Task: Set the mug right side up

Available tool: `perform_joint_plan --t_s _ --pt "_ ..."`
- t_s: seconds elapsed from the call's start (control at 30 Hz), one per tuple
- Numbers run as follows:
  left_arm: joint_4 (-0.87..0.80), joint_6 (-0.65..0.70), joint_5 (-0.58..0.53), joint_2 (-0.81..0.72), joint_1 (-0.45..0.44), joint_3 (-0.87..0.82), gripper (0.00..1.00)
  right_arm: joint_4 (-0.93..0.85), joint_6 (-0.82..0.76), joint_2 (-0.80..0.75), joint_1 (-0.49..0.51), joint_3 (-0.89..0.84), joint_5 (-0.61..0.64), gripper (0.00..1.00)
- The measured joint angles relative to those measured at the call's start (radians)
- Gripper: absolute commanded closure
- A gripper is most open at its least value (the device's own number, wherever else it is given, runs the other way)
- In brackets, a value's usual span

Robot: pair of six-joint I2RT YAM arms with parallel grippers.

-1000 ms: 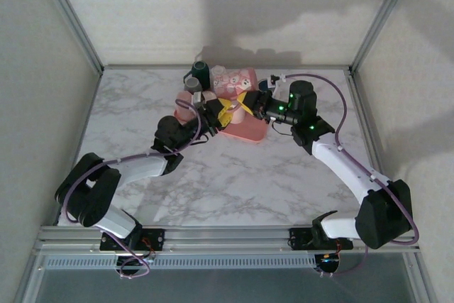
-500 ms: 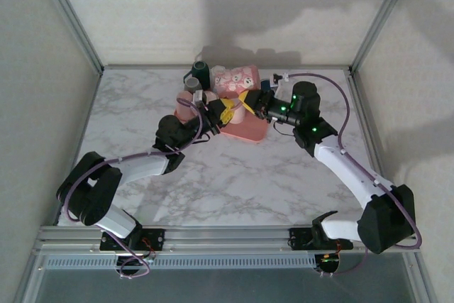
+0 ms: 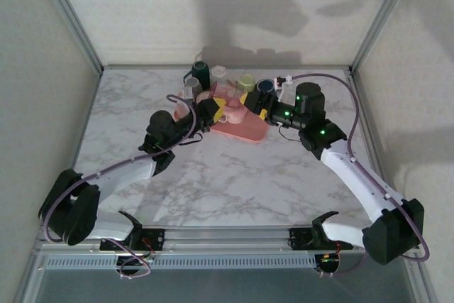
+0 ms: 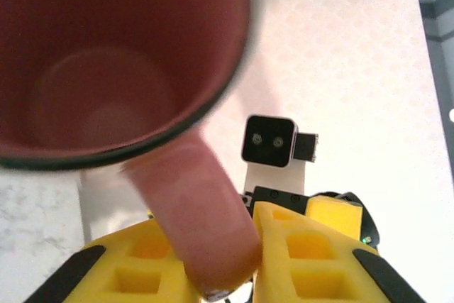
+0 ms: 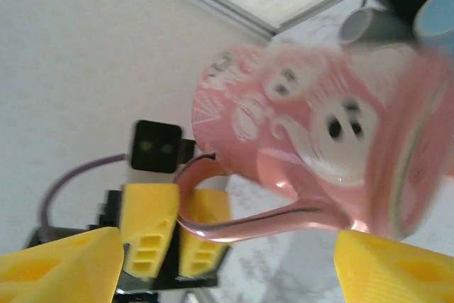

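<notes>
The left end effector (image 4: 216,250) is pinching the mug (image 4: 106,54) by its handle (image 4: 195,207); the right end effector (image 5: 230,264) is gaping wide beside the mug. Slow wrist rolling is looking safest.

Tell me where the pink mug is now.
The mug is at the far middle of the table in the top view, over the pink tray, its handle pinched in the left end effector, the open right end effector just right of it.

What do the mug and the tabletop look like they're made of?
Mug: likely glazed ceramic, pink with white print; glossy highlights on its body. Table: white with grey veining, marble or a marble-look laminate; the look leaves it open.
</notes>
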Motion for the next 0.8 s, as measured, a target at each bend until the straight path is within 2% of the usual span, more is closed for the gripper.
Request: perform_joint_plan --t_s 0.2,0.33,0.5,0.8 --pt "-0.391 0.225 -0.037 -0.087 0.040 0.047 1.00 -0.189 -0.138 -0.035 -0.005 0.051 0.097 0.22" --pt "-0.528 0.336 -0.052 -0.110 0.050 0.092 1.00 -0.240 -0.171 -0.035 -0.010 0.051 0.110 0.24" --pt "-0.586 0.412 -0.066 -0.125 0.068 0.091 1.00 -0.241 -0.175 -0.018 -0.010 0.051 0.109 0.24" --pt "-0.573 0.491 -0.082 -0.133 0.081 0.021 1.00 -0.272 -0.198 0.040 -0.013 0.051 0.105 0.25"
